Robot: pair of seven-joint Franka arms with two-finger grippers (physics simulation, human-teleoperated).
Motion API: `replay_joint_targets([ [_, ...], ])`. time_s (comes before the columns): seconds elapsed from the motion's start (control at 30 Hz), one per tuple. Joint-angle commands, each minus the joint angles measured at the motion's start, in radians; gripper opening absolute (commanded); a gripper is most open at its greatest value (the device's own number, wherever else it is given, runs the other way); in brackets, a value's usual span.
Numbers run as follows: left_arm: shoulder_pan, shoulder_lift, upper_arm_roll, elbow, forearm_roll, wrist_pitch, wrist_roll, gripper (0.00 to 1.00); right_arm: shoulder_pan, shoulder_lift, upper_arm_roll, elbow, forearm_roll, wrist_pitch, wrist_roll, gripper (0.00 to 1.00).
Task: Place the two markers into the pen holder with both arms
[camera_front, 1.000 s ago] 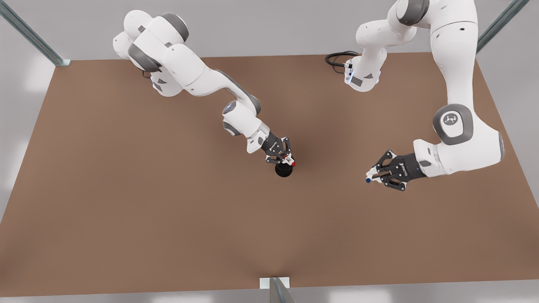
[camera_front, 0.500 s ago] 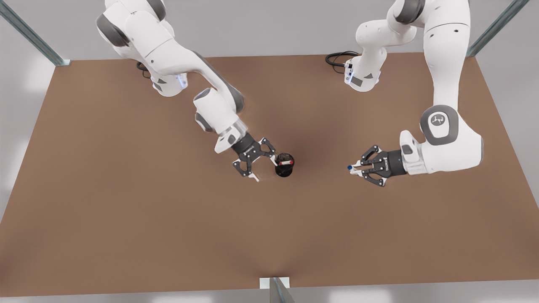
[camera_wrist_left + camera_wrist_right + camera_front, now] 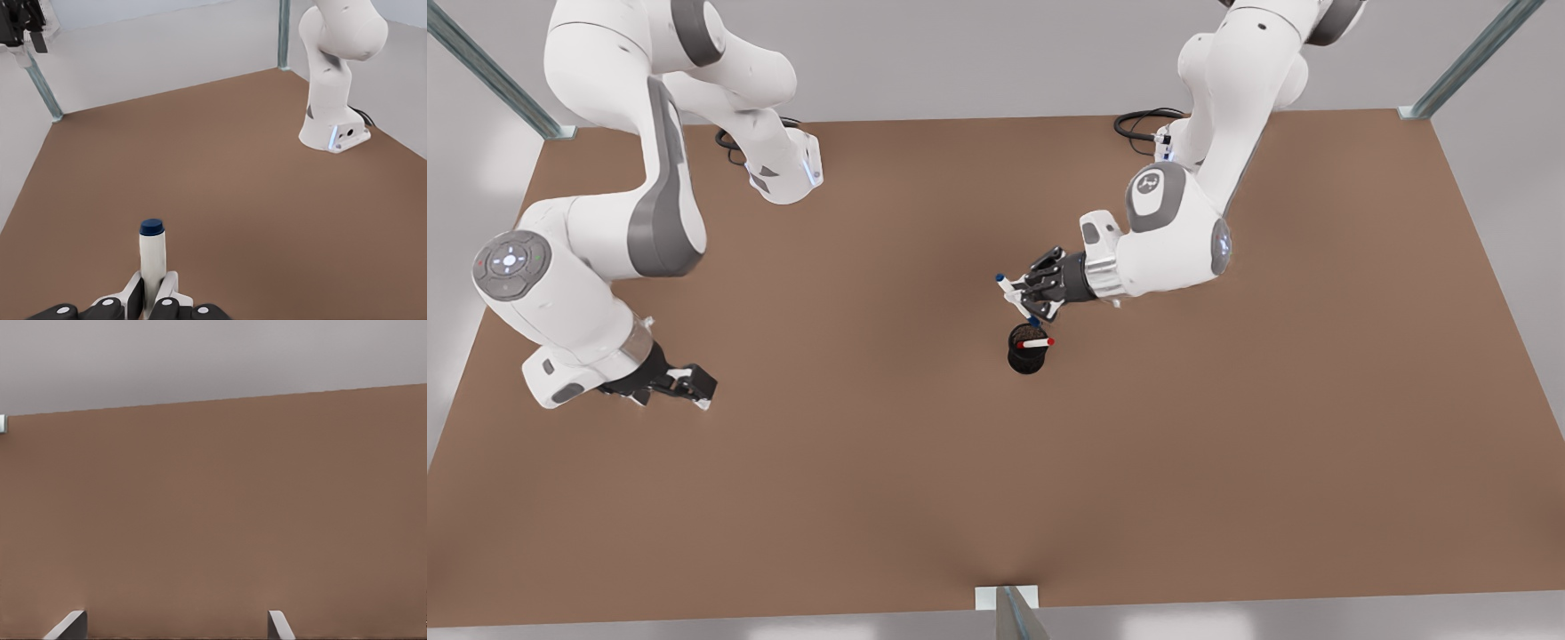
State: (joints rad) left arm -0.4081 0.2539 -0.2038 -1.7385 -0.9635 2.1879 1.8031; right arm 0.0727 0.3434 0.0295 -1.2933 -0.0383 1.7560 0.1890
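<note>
The black mesh pen holder stands mid-table with the red-capped marker leaning inside it. Just behind the holder, my left gripper is shut on the blue-capped marker, which slants with its blue cap away from the holder. In the left wrist view the blue-capped marker sticks out from between the pads of the left gripper. High over the table at the front view's left, far from the holder, my right gripper is open and holds nothing. Its fingertips frame bare table in the right wrist view.
Both arm bases stand at the table's far edge, one on the front view's left and one on its right. A black cable coils beside the latter. A metal post rises at the near edge, with frame posts at the far corners.
My left gripper has carried the blue-capped marker toward the front view's left, up to the holder. My right gripper has drawn far away to the front view's left, leaving the red-capped marker in the holder.
</note>
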Motion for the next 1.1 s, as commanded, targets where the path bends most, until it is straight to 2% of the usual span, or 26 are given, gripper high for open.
replay_joint_targets([
  [0.0,-0.021,0.007,0.0,-0.007,-0.012,0.196,-0.008,0.21,-0.027,-0.001,0.0,0.003,0.05,-0.148,-0.191,1.0],
  [0.03,-0.021,0.013,0.0,-0.007,-0.012,0.21,-0.008,0.21,-0.064,-0.001,0.003,0.002,0.114,-0.148,-0.197,1.0],
  [0.1,-0.038,0.018,0.0,-0.007,-0.014,0.239,-0.007,0.21,-0.05,-0.021,0.036,-0.024,0.025,-0.138,-0.186,1.0],
  [0.17,-0.051,0.027,0.0,-0.03,-0.014,0.276,-0.004,0.21,-0.057,-0.11,0.043,-0.179,0.023,-0.041,-0.186,1.0],
  [0.2,-0.051,0.027,0.0,-0.039,-0.015,0.282,-0.002,0.21,-0.053,-0.115,0.043,-0.187,0.023,-0.038,-0.174,1.0],
  [0.3,-0.052,0.019,0.0,-0.099,-0.113,0.323,0.096,0.21,-0.047,-0.112,0.046,-0.181,0.023,-0.043,-0.158,1.0],
  [0.47,-0.077,0.025,-0.002,-0.122,-0.136,0.365,0.116,0.21,-0.048,-0.109,0.047,-0.179,0.025,-0.043,-0.158,1.0],
  [0.53,-0.074,0.022,-0.002,-0.171,-0.354,0.363,0.315,0.21,-0.048,-0.109,0.047,-0.179,0.025,-0.043,-0.16,1.0],
  [0.6,-0.066,0.019,0.0,-0.197,-0.454,0.332,0.392,0.21,-0.05,-0.107,0.047,-0.178,0.028,-0.043,-0.16,1.0],
  [0.73,-0.018,0.015,0.003,-0.216,-0.501,0.239,0.432,0.21,-0.05,-0.107,0.046,-0.178,0.028,-0.042,-0.163,1.0],
  [1.07,-0.012,0.074,0.001,-0.228,-0.61,0.237,0.61,0.21,-0.053,-0.104,0.046,-0.178,0.029,-0.041,-0.172,1.0],
])
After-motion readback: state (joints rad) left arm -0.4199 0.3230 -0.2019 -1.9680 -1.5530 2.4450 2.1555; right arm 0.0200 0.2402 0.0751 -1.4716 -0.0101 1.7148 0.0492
